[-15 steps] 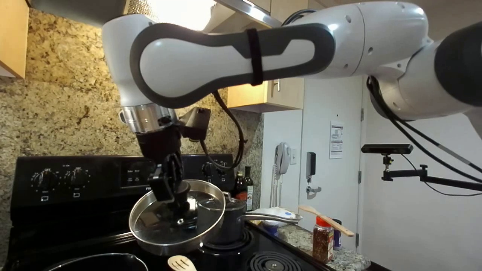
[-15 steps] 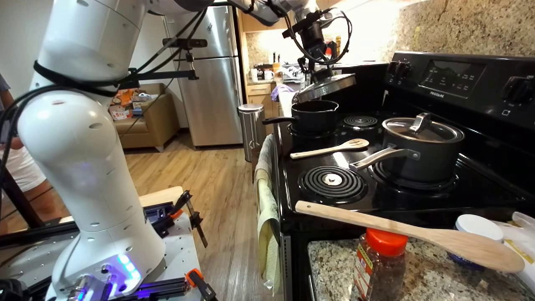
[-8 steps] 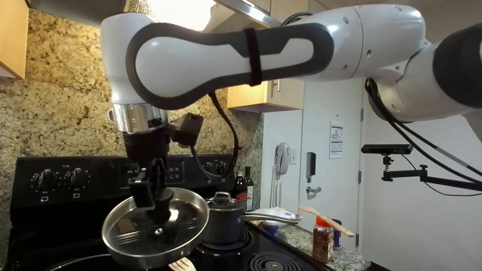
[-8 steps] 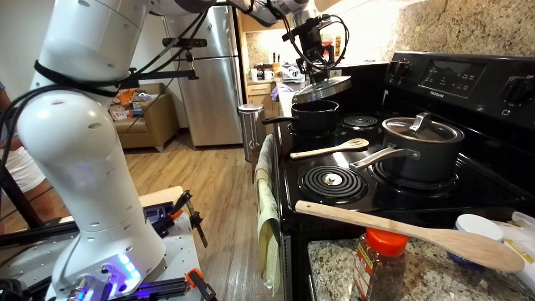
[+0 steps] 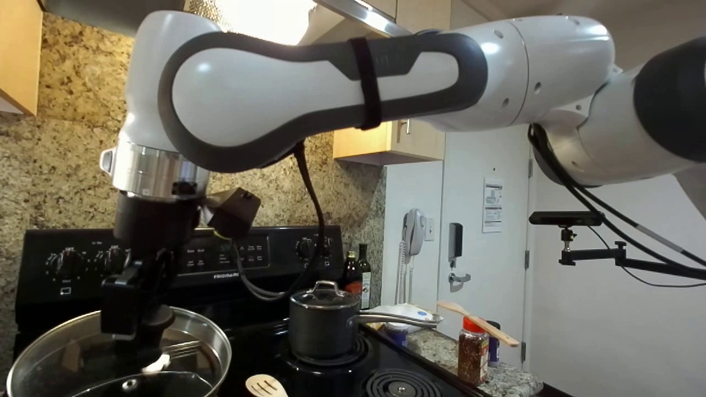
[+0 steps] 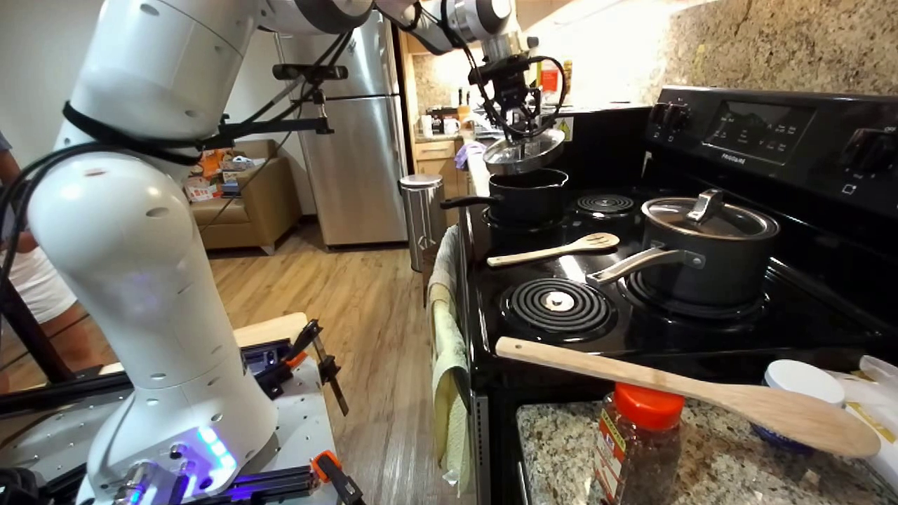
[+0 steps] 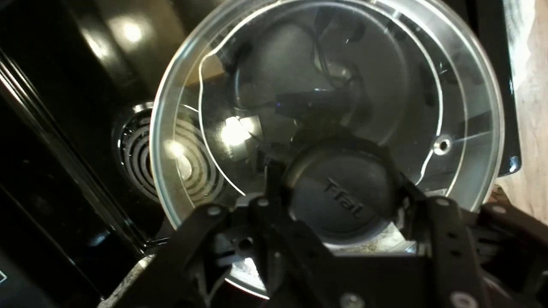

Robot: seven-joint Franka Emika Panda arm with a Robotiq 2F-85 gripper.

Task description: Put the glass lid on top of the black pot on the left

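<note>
"What does our tool (image 7: 339, 182) have hold of?"

"It is clamped on the knob (image 7: 342, 203), a jaw pressed to each side, so we carry the glass lid (image 6: 515, 158) by its middle."

"And what has just changed?"

"The lid has come over the black pot (image 6: 527, 202), well apart from the lidded saucepan (image 5: 322, 331), which it overlapped in an exterior view a second ago. Through the glass, in the wrist view, we see the pot's outline roughly centred inside the lid's."

"So are we nearly done?"

"We'd call the carrying almost finished and the seating not yet done. The lid (image 6: 515, 158) hangs tilted in an exterior view, and we take it to be above the pot, though we cannot tell whether its low edge touches."

"Then what should we want next?"

"A little levelling, then a gentle lowering. If we released it at this slant, it could catch on one side and slide off."
</note>
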